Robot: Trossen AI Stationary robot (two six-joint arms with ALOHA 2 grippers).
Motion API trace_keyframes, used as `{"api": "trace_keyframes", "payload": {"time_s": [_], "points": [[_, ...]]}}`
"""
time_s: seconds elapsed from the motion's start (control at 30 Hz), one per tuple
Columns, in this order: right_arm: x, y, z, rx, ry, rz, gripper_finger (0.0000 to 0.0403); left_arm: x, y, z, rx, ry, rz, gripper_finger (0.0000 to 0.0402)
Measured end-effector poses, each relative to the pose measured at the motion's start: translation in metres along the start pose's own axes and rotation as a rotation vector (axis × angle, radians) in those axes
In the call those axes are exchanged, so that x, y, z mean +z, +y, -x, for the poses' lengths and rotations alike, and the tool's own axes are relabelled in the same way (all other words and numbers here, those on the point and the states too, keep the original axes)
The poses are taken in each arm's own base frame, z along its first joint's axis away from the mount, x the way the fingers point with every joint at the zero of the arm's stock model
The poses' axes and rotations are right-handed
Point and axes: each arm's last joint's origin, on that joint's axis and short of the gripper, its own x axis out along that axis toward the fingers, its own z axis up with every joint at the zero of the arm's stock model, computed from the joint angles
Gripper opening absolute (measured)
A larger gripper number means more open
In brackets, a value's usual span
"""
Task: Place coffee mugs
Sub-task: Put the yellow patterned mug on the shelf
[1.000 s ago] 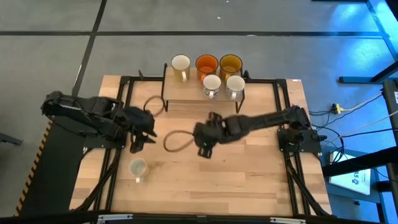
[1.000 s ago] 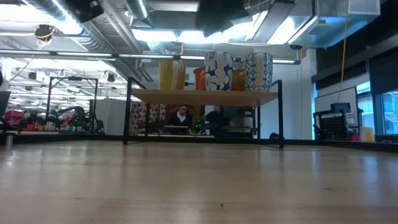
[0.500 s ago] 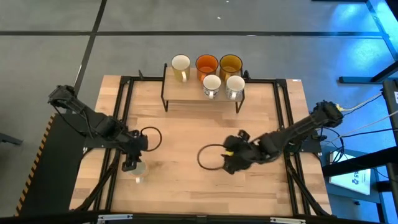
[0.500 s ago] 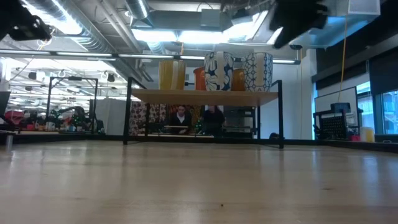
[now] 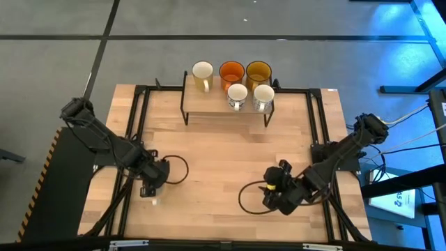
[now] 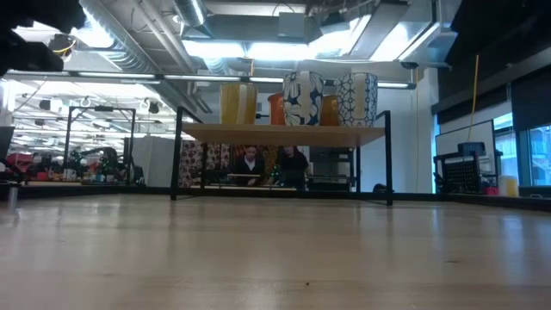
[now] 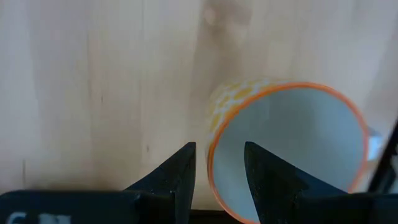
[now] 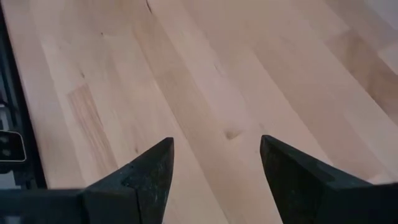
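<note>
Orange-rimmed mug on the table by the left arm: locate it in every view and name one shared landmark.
High view: the orange-rimmed, white-lined round mug stands on the table's left side, almost hidden under the left pincer.
Low view: not in it.
Left wrist view: lower right, its rim between the pincer's open fingers.
Right wrist view: not in it.
Shared landmark: the left pincer, right at the mug in both views.

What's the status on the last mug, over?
Left gripper straddling the rim of the lone mug, not closed. Right gripper open over bare table. Five mugs on shelf. Nothing blocking.
</note>
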Motion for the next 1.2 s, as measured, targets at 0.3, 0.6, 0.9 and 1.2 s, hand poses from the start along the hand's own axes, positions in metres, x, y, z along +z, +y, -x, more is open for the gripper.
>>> {"api": "trace_keyframes", "payload": {"time_s": [0.3, 0.6, 0.9, 1.2], "points": [[0.0, 0.0, 0.001, -0.012, -0.026, 0.005, 0.0224, 0.008, -0.006, -0.021, 0.076, 0.07, -0.032, 0.0123], [-0.001, -0.002, 0.001, -0.036, -0.035, 0.019, 0.0224, 0.011, -0.008, -0.027, 0.077, 0.09, -0.029, 0.0017], [-0.001, -0.003, 0.001, -0.046, -0.03, 0.029, 0.0224, 0.045, -0.015, 0.038, 0.003, -0.046, -0.003, 0.0018], [-0.001, -0.003, 0.0, -0.051, -0.039, 0.016, 0.0224, 0.078, 0.017, 0.124, 0.173, -0.335, 0.033, 0.0018]]}}
